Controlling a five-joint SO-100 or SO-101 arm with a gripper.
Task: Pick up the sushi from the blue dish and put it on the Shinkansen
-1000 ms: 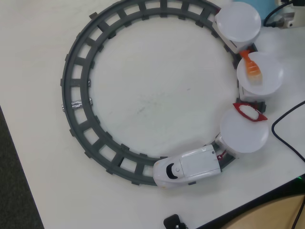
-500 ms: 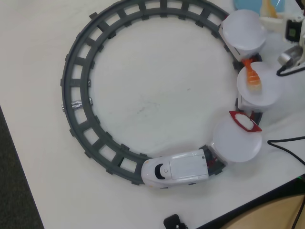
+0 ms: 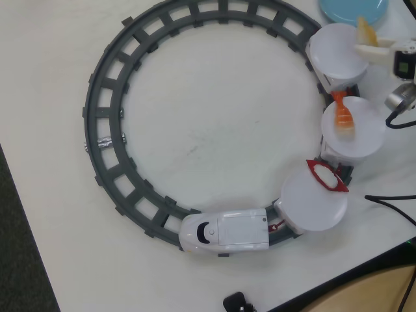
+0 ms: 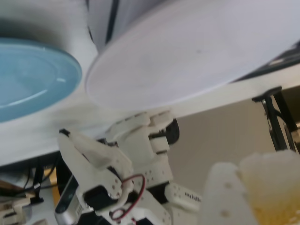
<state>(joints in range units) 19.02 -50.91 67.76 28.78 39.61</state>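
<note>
In the overhead view my white gripper point(image 3: 368, 45) comes in from the right edge and is shut on the pale yellow sushi point(image 3: 365, 31). It holds the sushi over the right rim of the top white plate point(image 3: 335, 55), just below the blue dish point(image 3: 354, 8). The Shinkansen point(image 3: 224, 233) stands on the track at the bottom, nose to the left, pulling three cars topped by white plates. In the wrist view the sushi point(image 4: 274, 187) fills the bottom right beside one white finger point(image 4: 225, 197), with the blue dish point(image 4: 33, 79) on the left and a white plate point(image 4: 197, 51) above.
A grey ring track point(image 3: 104, 140) circles the table's middle. An orange tailed piece point(image 3: 343, 116) lies on the middle plate point(image 3: 364, 140). A red-rimmed white piece point(image 3: 327, 175) rests at the rim of the lowest plate point(image 3: 312, 201). Black cables point(image 3: 390, 201) lie at the right.
</note>
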